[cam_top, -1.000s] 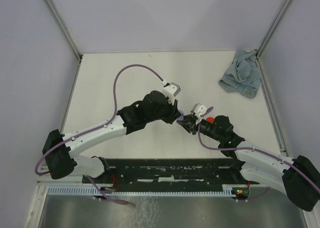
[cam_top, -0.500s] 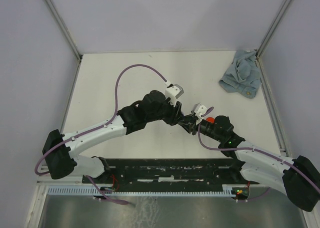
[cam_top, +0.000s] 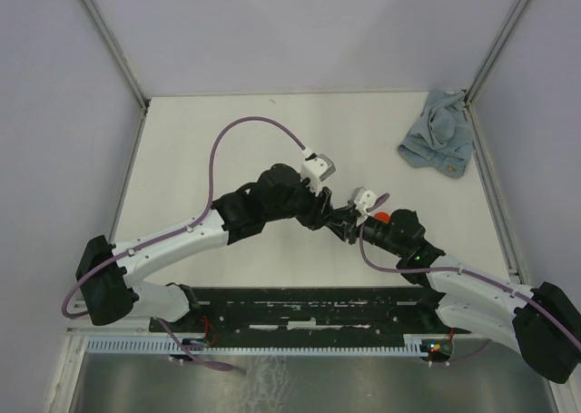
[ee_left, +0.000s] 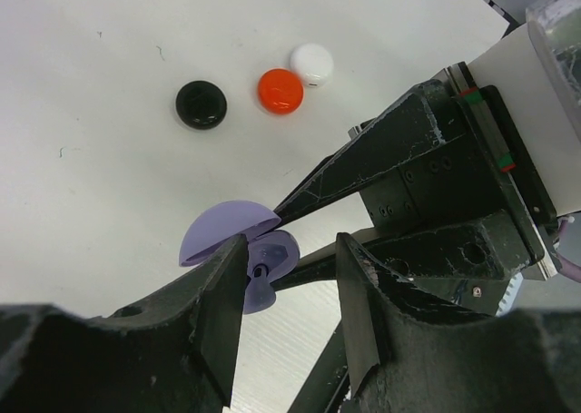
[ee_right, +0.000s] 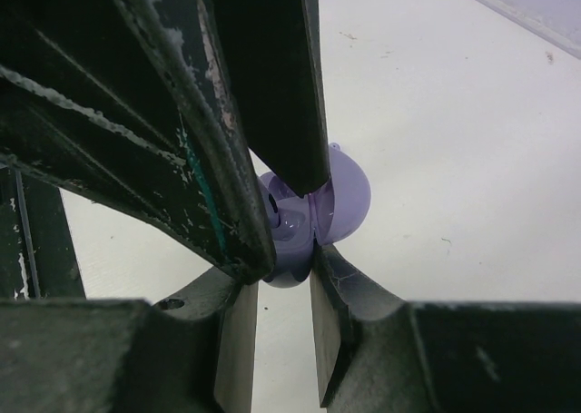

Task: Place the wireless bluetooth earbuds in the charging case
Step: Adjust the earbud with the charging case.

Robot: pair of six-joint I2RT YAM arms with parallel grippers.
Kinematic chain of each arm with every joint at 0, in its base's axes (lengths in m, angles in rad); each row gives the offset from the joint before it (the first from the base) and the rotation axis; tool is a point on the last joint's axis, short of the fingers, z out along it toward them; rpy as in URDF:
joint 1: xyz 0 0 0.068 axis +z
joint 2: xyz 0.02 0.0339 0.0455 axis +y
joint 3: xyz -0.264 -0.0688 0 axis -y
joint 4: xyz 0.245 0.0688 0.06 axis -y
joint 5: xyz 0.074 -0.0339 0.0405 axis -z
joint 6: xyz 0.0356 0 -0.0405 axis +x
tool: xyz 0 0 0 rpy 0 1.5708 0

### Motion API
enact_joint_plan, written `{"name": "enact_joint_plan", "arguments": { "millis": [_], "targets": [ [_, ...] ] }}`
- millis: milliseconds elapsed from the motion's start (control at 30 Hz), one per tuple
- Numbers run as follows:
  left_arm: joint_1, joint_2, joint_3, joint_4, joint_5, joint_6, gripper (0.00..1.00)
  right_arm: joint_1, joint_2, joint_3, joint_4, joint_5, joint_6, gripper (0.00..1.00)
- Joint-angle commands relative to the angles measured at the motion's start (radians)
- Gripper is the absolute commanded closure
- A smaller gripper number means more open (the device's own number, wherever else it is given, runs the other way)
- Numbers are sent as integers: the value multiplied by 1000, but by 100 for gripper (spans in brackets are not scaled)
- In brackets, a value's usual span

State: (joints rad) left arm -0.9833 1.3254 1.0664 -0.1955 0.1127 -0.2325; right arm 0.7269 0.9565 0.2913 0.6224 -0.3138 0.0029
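Note:
The lilac charging case (ee_left: 270, 250) is held above the table, its domed lid (ee_left: 222, 231) swung open. My right gripper (ee_right: 283, 272) is shut on the case's (ee_right: 340, 195) lower half. A lilac earbud (ee_left: 258, 291) sits in the case's open face with its stem sticking out. It lies against the inner side of my left gripper's (ee_left: 290, 250) left finger (ee_left: 222, 295). The left jaws stand apart, and the other finger is well clear of the earbud. In the top view both grippers meet at mid-table, left (cam_top: 325, 215) and right (cam_top: 343, 221).
Three small round discs lie on the white table beyond the case: black (ee_left: 201, 103), red (ee_left: 280, 91) and white (ee_left: 311, 63). A crumpled blue-grey cloth (cam_top: 438, 141) lies at the back right corner. Walls enclose the table on three sides.
My left gripper's jaws have opened from shut, letting go of the lilac earbud at the case. The right gripper keeps its hold on the case and has not moved.

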Motion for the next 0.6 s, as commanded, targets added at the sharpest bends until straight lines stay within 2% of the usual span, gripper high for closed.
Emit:
{"name": "enact_joint_plan", "arguments": {
  "millis": [0,267,567],
  "targets": [
    [-12,-40,-5,63,54,19,48,2,-3,27,79,7,12,94],
    [-14,-121,-20,13,-44,-48,45,3,-6,23,74,40,11,94],
    [-9,-115,-46,-39,-123,-100,41,2,-5,23,77,38,15,95]
  ]
}}
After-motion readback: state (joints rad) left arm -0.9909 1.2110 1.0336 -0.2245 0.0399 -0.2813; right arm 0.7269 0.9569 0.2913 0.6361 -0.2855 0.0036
